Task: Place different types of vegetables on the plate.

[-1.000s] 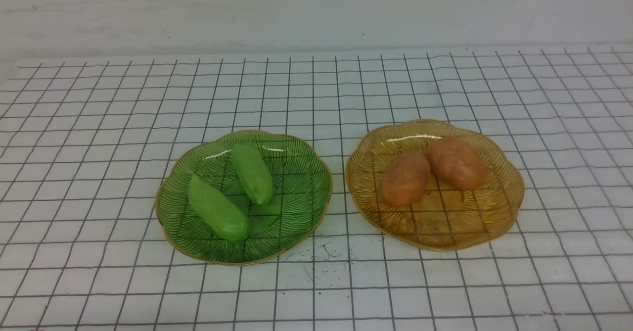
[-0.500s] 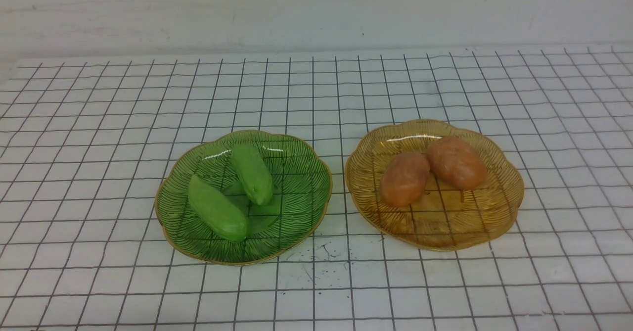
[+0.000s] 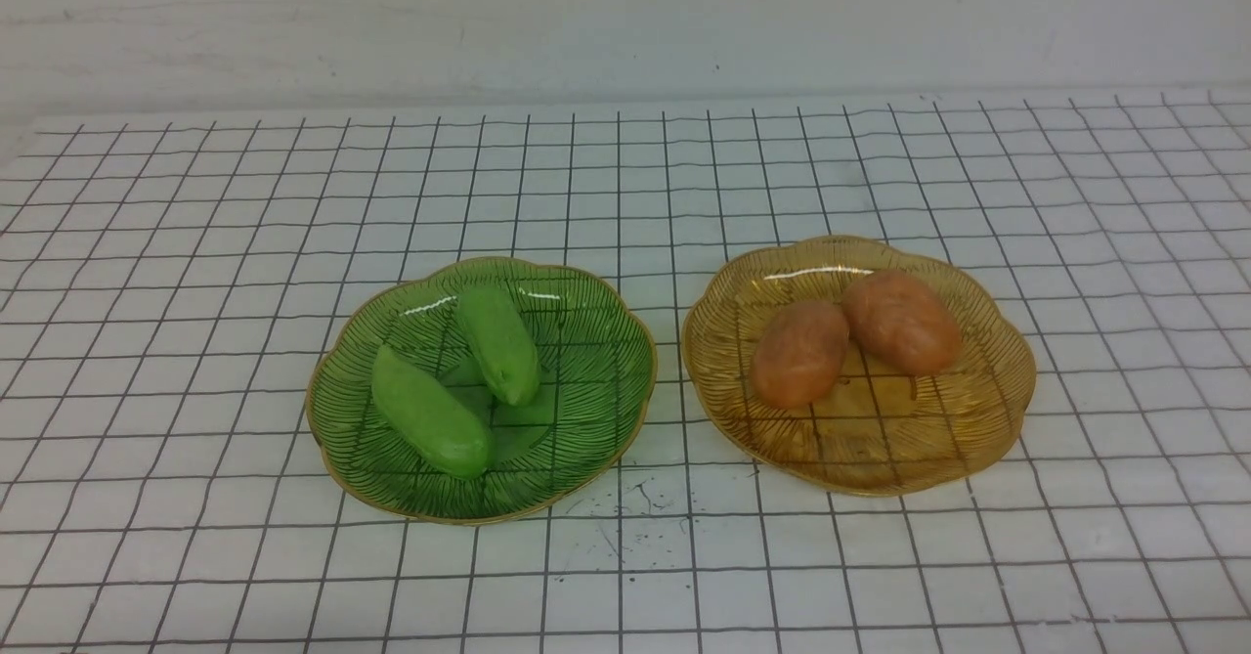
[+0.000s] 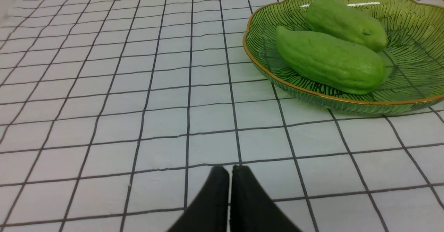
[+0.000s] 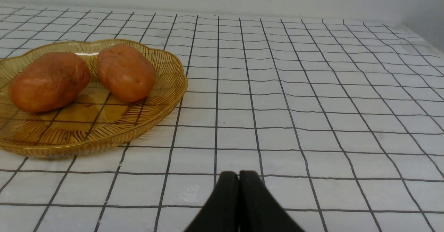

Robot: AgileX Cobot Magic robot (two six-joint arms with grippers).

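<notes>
Two light-green cucumber-like pieces (image 3: 431, 414) (image 3: 499, 343) lie in a green glass plate (image 3: 596, 395). Two orange-brown potato-like lumps (image 3: 800, 353) (image 3: 901, 321) lie in an amber glass plate (image 3: 977, 429). In the left wrist view the green plate (image 4: 416, 24) holds both green pieces (image 4: 329, 62) (image 4: 345, 24); my left gripper (image 4: 230, 171) is shut and empty, low over the cloth, short of the plate. In the right wrist view the amber plate (image 5: 163, 96) holds both lumps (image 5: 50, 81) (image 5: 125, 71); my right gripper (image 5: 238, 175) is shut and empty, apart from it. Neither gripper shows in the front view.
A white cloth with a black grid (image 3: 625, 175) covers the table. A pale wall (image 3: 625, 19) rises behind it. Small dark specks (image 3: 635, 507) mark the cloth in front of the gap between the two plates.
</notes>
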